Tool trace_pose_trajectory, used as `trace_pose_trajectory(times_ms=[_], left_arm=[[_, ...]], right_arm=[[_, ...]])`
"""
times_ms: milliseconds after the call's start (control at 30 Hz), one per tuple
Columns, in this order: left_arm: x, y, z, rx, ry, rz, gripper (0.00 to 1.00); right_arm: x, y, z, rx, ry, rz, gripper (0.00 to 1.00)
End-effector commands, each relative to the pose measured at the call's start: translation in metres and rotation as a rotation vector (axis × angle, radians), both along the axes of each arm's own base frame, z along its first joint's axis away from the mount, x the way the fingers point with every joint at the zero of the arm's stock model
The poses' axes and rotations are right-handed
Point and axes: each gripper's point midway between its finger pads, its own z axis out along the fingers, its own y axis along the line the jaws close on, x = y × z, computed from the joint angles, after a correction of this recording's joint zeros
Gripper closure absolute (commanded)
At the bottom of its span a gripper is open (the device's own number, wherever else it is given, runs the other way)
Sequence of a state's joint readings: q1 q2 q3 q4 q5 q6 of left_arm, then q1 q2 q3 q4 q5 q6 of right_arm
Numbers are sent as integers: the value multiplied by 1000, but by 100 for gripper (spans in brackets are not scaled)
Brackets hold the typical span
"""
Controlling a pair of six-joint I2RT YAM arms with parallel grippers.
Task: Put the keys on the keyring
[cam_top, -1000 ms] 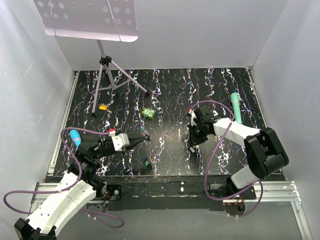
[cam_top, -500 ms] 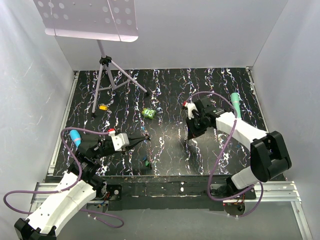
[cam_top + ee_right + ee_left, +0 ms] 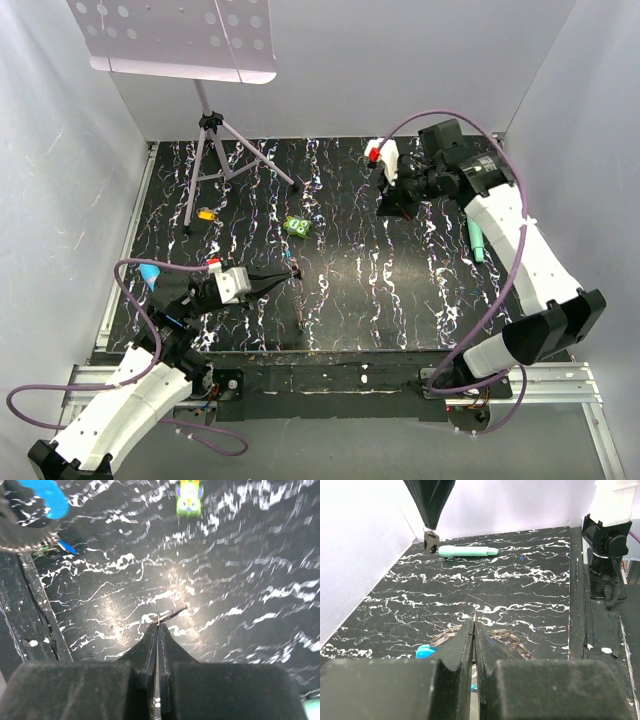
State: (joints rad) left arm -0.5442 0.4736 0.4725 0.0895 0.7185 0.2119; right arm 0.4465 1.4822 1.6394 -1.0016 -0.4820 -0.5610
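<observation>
Left wrist, left hand closed on grey looped keyring (curved blue clip), right hand closed.

Counter: black, white marble-like veins.
Marker: pale teal.
Toy: bright green.
Small piece: orange-yellow.
Clip: bright blue.
Keyring: seemingly silver-grey, blurred.
Cables: purple.
Arms: white and black.
Walls: white.

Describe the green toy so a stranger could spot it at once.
On the black marbled table, find the tripod stand at back left. Just in front of its right foot lies the green toy. It alone is bright green and lumpy; the marker far right is a smooth teal cylinder.
</observation>
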Motion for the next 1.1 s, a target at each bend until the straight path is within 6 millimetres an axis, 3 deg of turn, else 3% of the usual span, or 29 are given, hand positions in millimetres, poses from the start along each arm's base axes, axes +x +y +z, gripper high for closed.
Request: trace_pose_trajectory(times_ms=[0, 200, 433, 867, 1067], left_arm=[[-10, 4, 46, -78, -118, -15, 100], [-18, 4, 49, -87, -142, -46, 100], [-27, 2, 53, -116, -151, -89, 100], [-30, -6, 57, -170, -114, -157, 100], [-19, -12, 50, -171, -80, -150, 100]], right_arm=[[-51, 5, 53, 113, -125, 279, 99], [-105, 10, 73, 291, -237, 456, 99], [-153, 18, 68, 376, -284, 559, 99], [-189, 37, 60, 424, -289, 650, 99], [-175, 52, 59, 440, -231, 520, 99]])
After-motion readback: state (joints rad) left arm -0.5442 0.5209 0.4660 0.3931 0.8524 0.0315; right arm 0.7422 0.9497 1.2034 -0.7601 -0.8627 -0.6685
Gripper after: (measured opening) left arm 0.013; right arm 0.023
